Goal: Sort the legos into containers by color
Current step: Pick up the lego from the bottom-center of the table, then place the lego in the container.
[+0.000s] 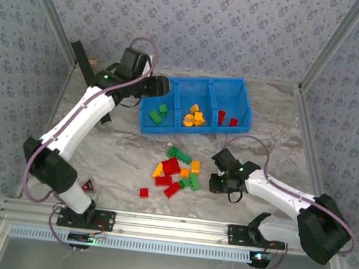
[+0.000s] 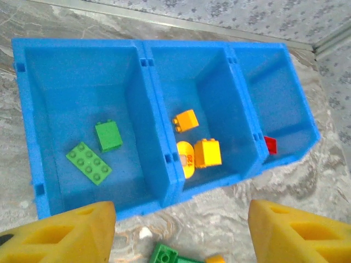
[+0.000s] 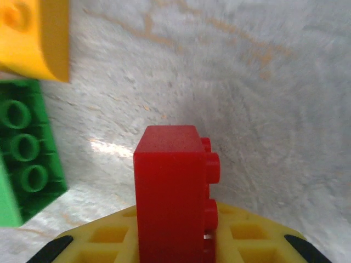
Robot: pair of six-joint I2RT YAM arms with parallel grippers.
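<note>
Flanking red lego [image 3: 173,192]: green lego [image 3: 24,148].

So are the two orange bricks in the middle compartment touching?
Apart. The left wrist view shows bare floor of the blue tray between the smaller orange brick and the larger orange brick.

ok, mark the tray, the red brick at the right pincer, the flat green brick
tray [image 2: 150,112]: left wrist, divider wall
red brick [image 3: 170,192]: right wrist, side face
flat green brick [image 2: 89,163]: left wrist, studded top

Loose legos [image 1: 178,170] lie on the table [image 1: 126,148] before the containers [image 1: 167,128].
</note>
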